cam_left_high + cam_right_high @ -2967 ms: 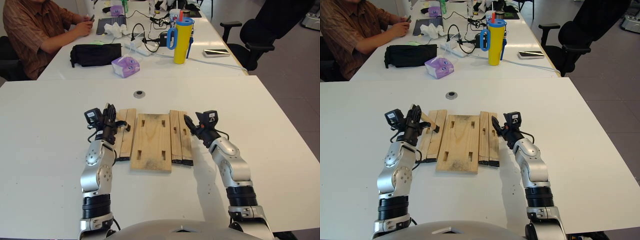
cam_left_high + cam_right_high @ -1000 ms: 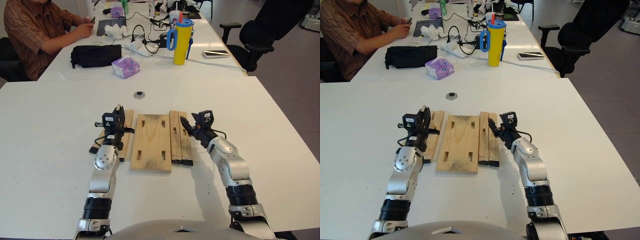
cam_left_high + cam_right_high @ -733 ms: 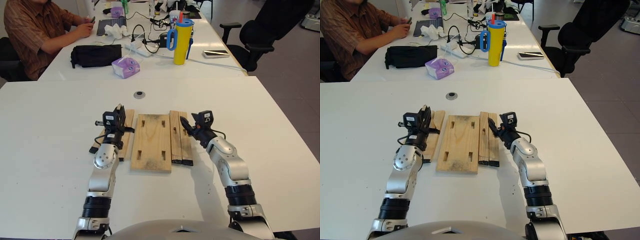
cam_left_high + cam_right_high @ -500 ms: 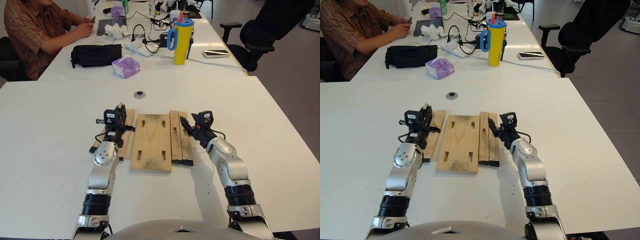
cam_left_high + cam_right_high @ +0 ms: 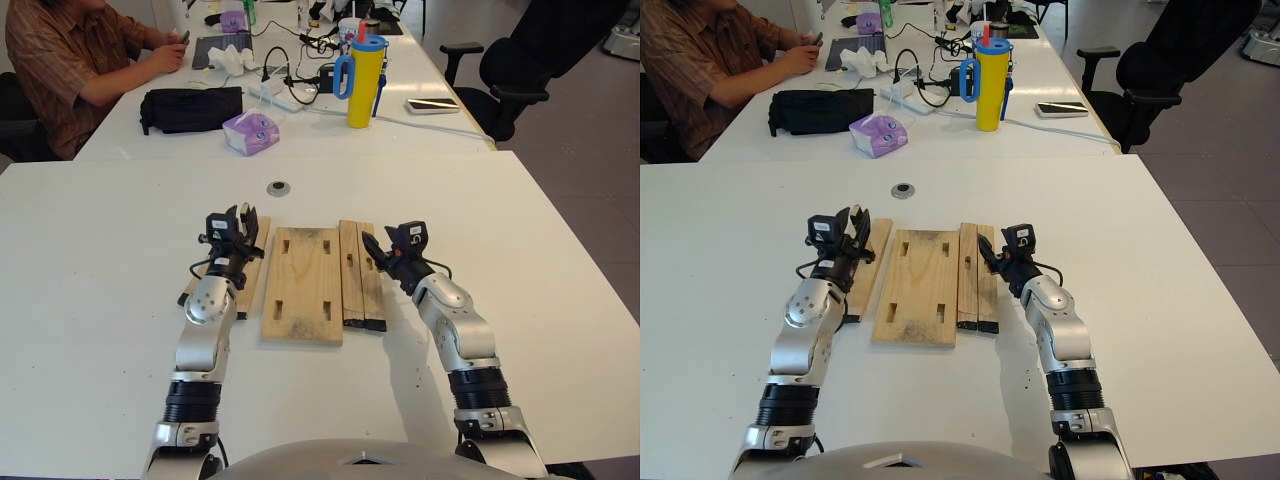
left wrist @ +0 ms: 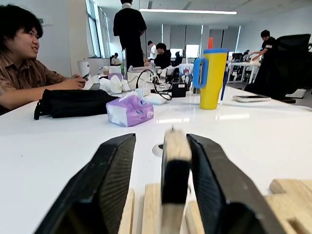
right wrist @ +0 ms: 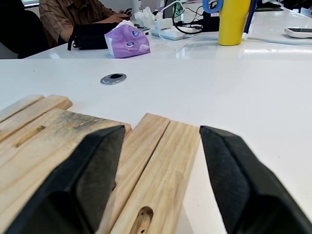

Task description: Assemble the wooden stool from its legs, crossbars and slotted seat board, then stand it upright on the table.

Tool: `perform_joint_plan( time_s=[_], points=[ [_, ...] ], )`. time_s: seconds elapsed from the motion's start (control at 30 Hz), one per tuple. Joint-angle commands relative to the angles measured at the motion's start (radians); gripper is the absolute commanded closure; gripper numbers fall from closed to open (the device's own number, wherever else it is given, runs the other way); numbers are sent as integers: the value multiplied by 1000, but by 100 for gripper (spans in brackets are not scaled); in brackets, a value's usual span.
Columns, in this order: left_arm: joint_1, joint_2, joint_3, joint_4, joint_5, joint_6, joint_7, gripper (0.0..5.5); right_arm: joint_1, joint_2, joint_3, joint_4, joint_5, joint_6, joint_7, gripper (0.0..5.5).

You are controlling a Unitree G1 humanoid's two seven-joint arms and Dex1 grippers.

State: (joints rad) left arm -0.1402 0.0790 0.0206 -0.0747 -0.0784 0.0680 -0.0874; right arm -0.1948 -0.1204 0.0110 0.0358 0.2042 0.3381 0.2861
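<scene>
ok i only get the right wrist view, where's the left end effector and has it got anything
Observer: The left end effector is over the planks on the left side of the seat board, with a thin wooden piece between its open fingers.
Operator: gripped or loose
Observer: It looks loose. The left wrist view shows a clear gap between the piece and one finger.
Operator: how many slots in the seat board
Observer: Four, with two toward the far end and two toward the near end.
</scene>
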Motion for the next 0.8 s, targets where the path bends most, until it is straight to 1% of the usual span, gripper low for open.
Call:
perform_joint_plan(
  time_s=[0.03, 0.17, 0.3, 0.4, 0.47, 0.53, 0.63, 0.67, 0.73, 0.8],
  points=[
    [-44, -9, 16, -76, -24, 33, 10, 303, -14, 11, -3, 14, -2, -9, -7, 266],
    [-141, -14, 34, -119, -46, 105, 38, 303, -24, 15, -5, 30, -4, -20, -10, 266],
    [-321, -7, 76, -124, -100, 255, 68, 303, -36, 21, -6, 43, -6, -29, -13, 266],
    [-430, 10, 94, -122, -118, 306, 71, 303, -38, 26, -4, 47, -7, -36, -15, 266],
    [-459, 16, 96, -92, -114, 307, 68, 303, -34, 28, -3, 47, -8, -40, -18, 266],
    [-426, 34, 62, -3, -71, 312, 55, 303, -32, 32, -3, 50, -9, -46, -23, 266],
    [-275, 55, -10, 252, -15, 429, 24, 303, -37, 40, 5, 60, -12, -53, -26, 266],
    [-225, 60, -27, 301, -2, 434, 14, 303, -39, 42, 9, 64, -13, -56, -26, 266],
    [-167, 59, -21, 321, 2, 424, 15, 303, -46, 42, 12, 70, -14, -58, -22, 266],
    [-187, 56, -2, 308, -1, 389, 25, 303, -50, 40, 7, 73, -13, -61, -23, 266]
  ],
)
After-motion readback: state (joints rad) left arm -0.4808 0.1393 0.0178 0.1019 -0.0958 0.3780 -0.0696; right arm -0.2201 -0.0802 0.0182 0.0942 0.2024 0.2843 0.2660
